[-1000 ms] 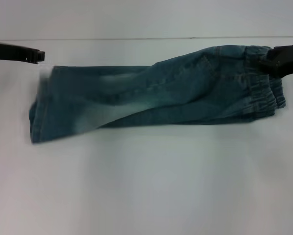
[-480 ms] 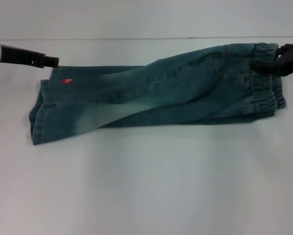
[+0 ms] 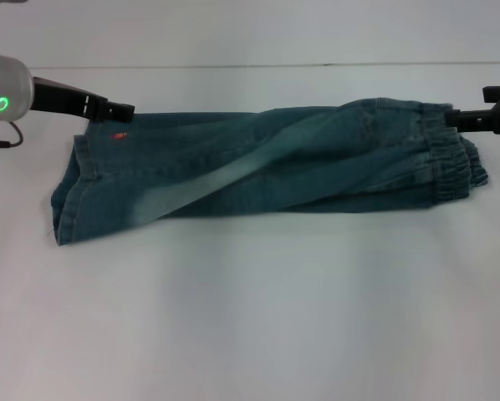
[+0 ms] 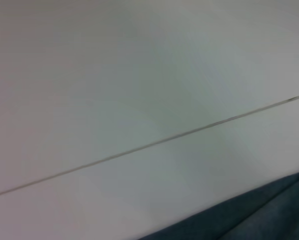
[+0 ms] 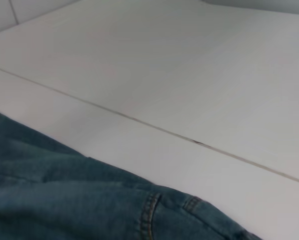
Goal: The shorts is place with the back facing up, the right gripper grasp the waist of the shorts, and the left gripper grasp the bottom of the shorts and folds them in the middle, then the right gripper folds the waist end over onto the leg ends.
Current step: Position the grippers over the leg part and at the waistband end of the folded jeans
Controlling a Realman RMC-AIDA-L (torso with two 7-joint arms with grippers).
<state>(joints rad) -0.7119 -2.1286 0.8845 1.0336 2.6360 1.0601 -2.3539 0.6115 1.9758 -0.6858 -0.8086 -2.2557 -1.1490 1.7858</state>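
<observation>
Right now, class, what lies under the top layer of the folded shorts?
Under the shorts' upper denim layer, a second layer shows only along the leg ends, waist and near side, and at the far left. The rest, and the table beneath, is covered.

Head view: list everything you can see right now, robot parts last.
shorts: one, blue-green washed denim with pale faded streaks, folded lengthwise, lying across the far half of the table.
waist of the shorts: one ruffled elastic band, at the robot's right end.
leg ends: stacked hems, at the robot's left end.
table: one, white, with a thin seam line along the far side.
left gripper: one, black, at the far corner of the leg ends.
right gripper: one, black, at the far corner of the waist.
</observation>
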